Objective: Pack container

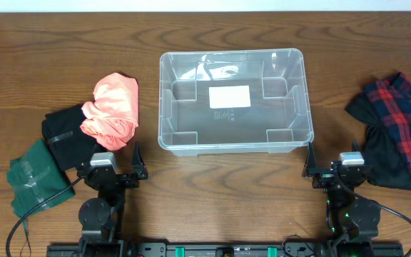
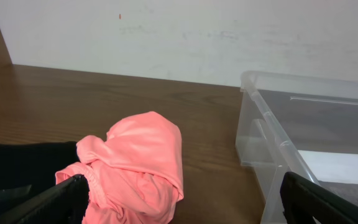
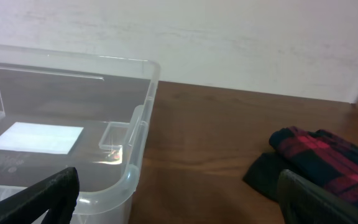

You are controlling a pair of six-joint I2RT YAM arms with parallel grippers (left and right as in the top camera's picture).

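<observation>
The clear plastic container (image 1: 166, 107) stands empty at the table's middle, a white label on its base. It also shows in the left wrist view (image 2: 272, 124) and the right wrist view (image 3: 138, 118). A pink garment (image 1: 113, 108) lies left of it, also in the left wrist view (image 2: 145, 162). A red-and-navy plaid garment (image 1: 399, 128) lies at the right, also in the right wrist view (image 3: 328, 162). My left gripper (image 1: 114, 158) is open and empty near the front edge, just in front of the pink garment. My right gripper (image 1: 335, 158) is open and empty at the front right.
A black garment (image 1: 66, 135) lies under the pink one, and a dark green garment (image 1: 34, 178) lies at the front left. A white wall (image 2: 197, 37) stands behind the table.
</observation>
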